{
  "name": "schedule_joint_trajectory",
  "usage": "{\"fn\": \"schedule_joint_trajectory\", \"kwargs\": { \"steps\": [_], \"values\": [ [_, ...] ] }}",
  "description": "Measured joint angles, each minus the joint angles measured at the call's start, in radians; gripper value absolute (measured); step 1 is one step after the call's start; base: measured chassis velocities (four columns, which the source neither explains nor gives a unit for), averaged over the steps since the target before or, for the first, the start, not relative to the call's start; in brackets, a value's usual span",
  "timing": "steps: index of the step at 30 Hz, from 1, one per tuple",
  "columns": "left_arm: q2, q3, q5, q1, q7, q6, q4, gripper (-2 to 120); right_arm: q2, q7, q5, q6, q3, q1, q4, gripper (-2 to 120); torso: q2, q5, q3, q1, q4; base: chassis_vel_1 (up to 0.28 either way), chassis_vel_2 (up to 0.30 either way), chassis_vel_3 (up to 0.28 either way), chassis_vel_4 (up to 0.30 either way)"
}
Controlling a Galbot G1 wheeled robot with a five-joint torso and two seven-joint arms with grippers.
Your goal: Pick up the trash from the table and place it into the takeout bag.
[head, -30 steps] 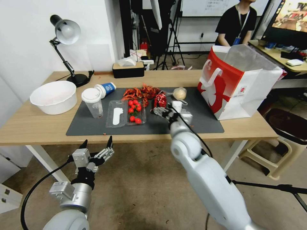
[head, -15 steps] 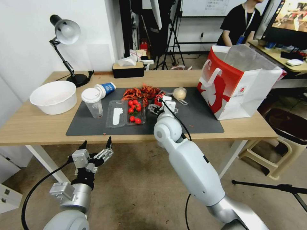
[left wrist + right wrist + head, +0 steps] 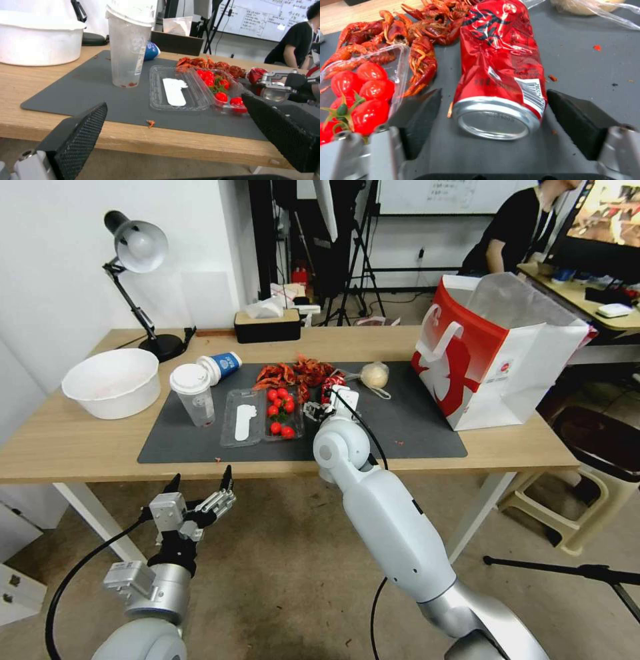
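Spanning most of the head view: light-wood table (image 3: pixel 80 447), dark grey mat (image 3: pixel 413 427) laid across its middle. Standing at the mat's 3 o'clock end: takeout bag (image 3: pixel 507 373), upright, mouth open, red side facing the mat. Sitting off the mat at 9 o'clock: white bowl (image 3: pixel 112 382). Standing upright at the mat's 10 o'clock corner: clear white-lidded cup (image 3: pixel 193 395); lying on its side just behind, toward 11 o'clock: blue-and-white paper cup (image 3: pixel 220 365). Lying open at mid-mat: clear plastic clamshell (image 3: pixel 261 415) holding cherry tomatoes (image 3: pixel 360 95). Heaped at the mat's 12 o'clock edge: red crayfish shells (image 3: pixel 293 373). Resting toward 1 o'clock: bagged beige lump (image 3: pixel 375 375), contents unclear. Lying on its side between the clamshell and the bagged lump: crushed red drink can (image 3: pixel 500 75), base end toward the wrist camera. Reaching over the near table edge: right gripper (image 3: pixel 493 117), low over the mat, spread wide, one finger either side of the can's base, small gap visible at each side, nothing clamped. Hanging below the near table edge at 7 o'clock: left gripper (image 3: pixel 200 495), fingers parted, empty.
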Motion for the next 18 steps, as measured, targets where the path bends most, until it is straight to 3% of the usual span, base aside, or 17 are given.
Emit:
{"fn": "schedule_joint_trajectory", "kwargs": {
  "steps": [7,12,15,18],
  "values": [
    [0.001,0.004,0.0,-0.001,0.0,-0.004,0.003,100,-0.012,-0.01,-0.004,0.006,0.002,-0.011,0.016,59,0.0,0.0,0.0,0.0,0.0,0.0,0.0,0.0,0.0],
    [0.001,0.005,0.002,-0.001,0.0,-0.008,0.003,100,-0.027,-0.029,-0.031,0.019,0.006,-0.025,0.045,57,0.0,0.0001,0.0,0.0,0.0001,0.0,0.0,0.0,0.0],
    [0.001,0.005,0.003,-0.001,0.0,-0.01,0.003,100,-0.052,-0.061,-0.083,0.023,0.001,-0.043,0.087,57,0.0,0.0002,0.0,0.0,0.0001,0.0,0.0,0.0,0.0],
    [0.001,0.005,0.005,0.001,-0.001,-0.012,0.002,100,-0.121,-0.186,-0.267,0.059,-0.008,-0.082,0.155,57,0.0,0.0004,0.0,0.0,0.0,0.0,0.0,0.0,0.0]
  ]
}}
